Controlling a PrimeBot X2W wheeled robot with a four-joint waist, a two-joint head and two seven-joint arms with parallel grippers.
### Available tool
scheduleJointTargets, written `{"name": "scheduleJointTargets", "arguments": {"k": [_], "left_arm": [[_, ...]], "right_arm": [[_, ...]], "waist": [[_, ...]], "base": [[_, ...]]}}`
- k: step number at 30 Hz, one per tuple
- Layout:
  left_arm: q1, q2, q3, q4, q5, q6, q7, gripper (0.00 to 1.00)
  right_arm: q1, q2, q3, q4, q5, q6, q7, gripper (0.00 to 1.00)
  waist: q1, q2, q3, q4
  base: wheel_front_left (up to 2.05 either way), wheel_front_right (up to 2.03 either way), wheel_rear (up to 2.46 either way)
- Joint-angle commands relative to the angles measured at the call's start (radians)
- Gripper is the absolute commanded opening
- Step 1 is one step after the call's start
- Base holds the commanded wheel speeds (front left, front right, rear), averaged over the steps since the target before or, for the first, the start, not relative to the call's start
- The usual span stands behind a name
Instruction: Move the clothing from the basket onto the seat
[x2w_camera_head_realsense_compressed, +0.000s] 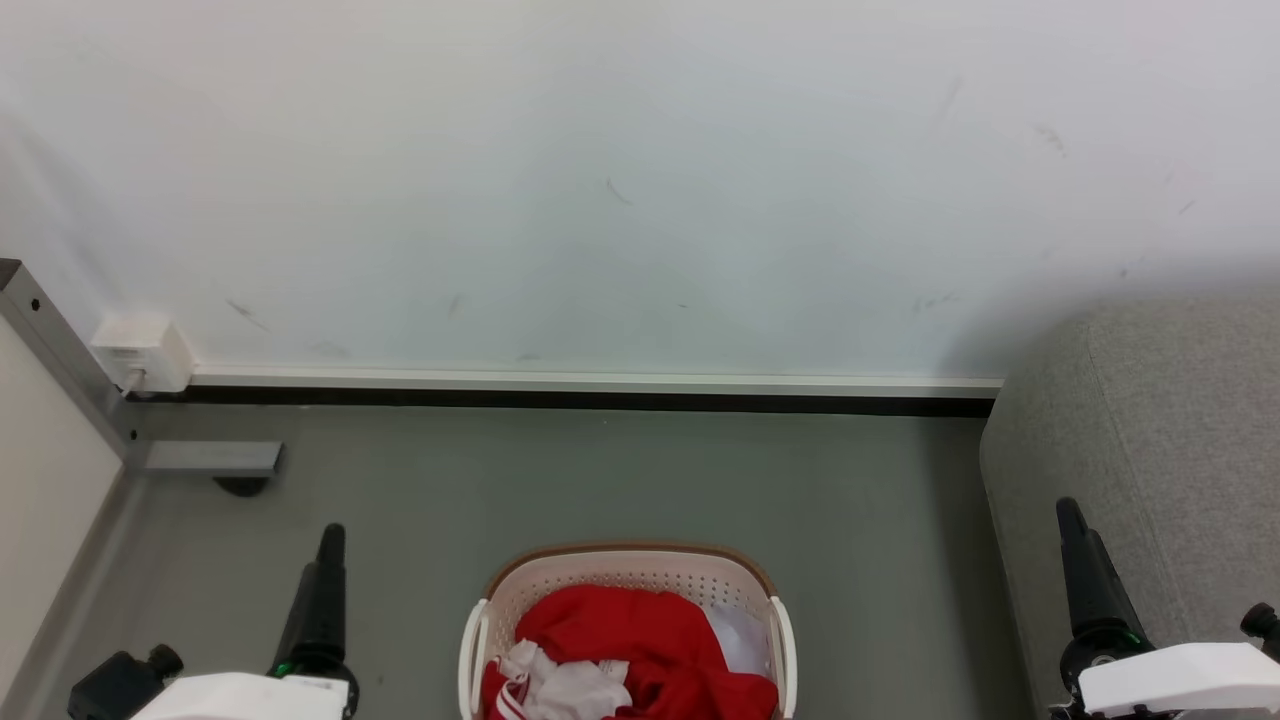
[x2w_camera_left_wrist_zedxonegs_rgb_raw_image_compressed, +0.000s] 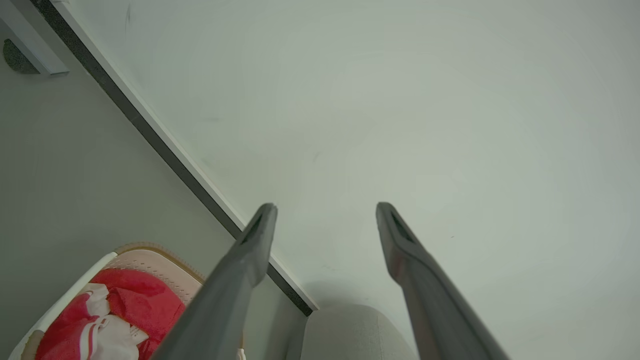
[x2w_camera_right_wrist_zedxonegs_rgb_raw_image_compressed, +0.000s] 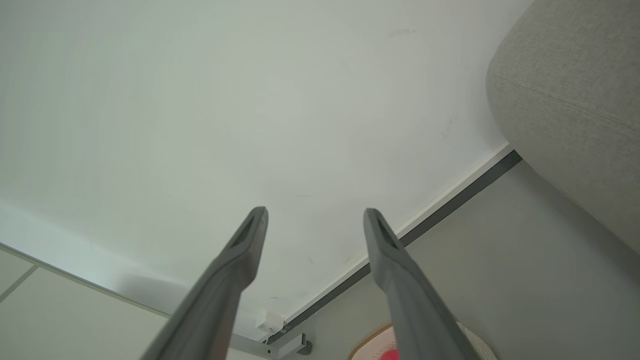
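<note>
The left gripper (x2w_camera_left_wrist_zedxonegs_rgb_raw_image_compressed: 325, 212) is held wide open and empty, aimed at the wall. To its right, low in the head view, the red clothing (x2w_camera_head_realsense_compressed: 650, 635) is heaped inside the basket (x2w_camera_head_realsense_compressed: 630, 565), which is set on the floor between both grippers and judged somewhat nearer the left one. The right gripper (x2w_camera_right_wrist_zedxonegs_rgb_raw_image_compressed: 315, 215), equally spread and empty, is seen in front of the seat (x2w_camera_head_realsense_compressed: 1150, 430), right of the basket.
</note>
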Motion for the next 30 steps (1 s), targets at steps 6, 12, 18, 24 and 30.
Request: {"name": "scheduleJointTargets", "arguments": {"k": [6, 12, 18, 24, 30], "left_arm": [[-0.002, 0.006, -0.010, -0.018, 0.147, 0.028, -0.031, 1.00], [0.005, 0.007, -0.023, -0.032, 0.249, 0.043, -0.051, 1.00], [0.011, 0.008, -0.026, -0.042, 0.344, 0.049, -0.071, 1.00], [0.015, 0.009, -0.033, -0.051, 0.424, 0.058, -0.090, 1.00], [0.019, 0.009, -0.038, -0.051, 0.495, 0.063, -0.107, 1.00]], "right_arm": [[-0.034, -0.015, 0.031, -0.027, -0.163, -0.001, -0.030, 1.00], [-0.036, -0.015, 0.031, -0.017, -0.265, -0.001, -0.051, 1.00], [-0.046, -0.015, 0.043, -0.008, -0.352, -0.001, -0.070, 1.00], [-0.055, -0.023, 0.077, 0.022, -0.432, -0.001, -0.088, 1.00], [-0.064, -0.026, 0.105, 0.048, -0.496, -0.001, -0.107, 1.00]], "waist": [[0.0000, 0.0000, -0.005, 0.001], [0.0000, 0.0000, -0.008, 0.003], [0.0000, 0.0000, -0.012, 0.003], [0.0000, 0.0000, -0.016, 0.006], [0.0000, 0.0000, -0.019, 0.008]], "base": [[0.00, 0.00, 0.00], [0.00, 0.00, 0.00], [0.00, 0.00, 0.00], [0.00, 0.00, 0.00], [0.00, 0.00, 0.00]]}}
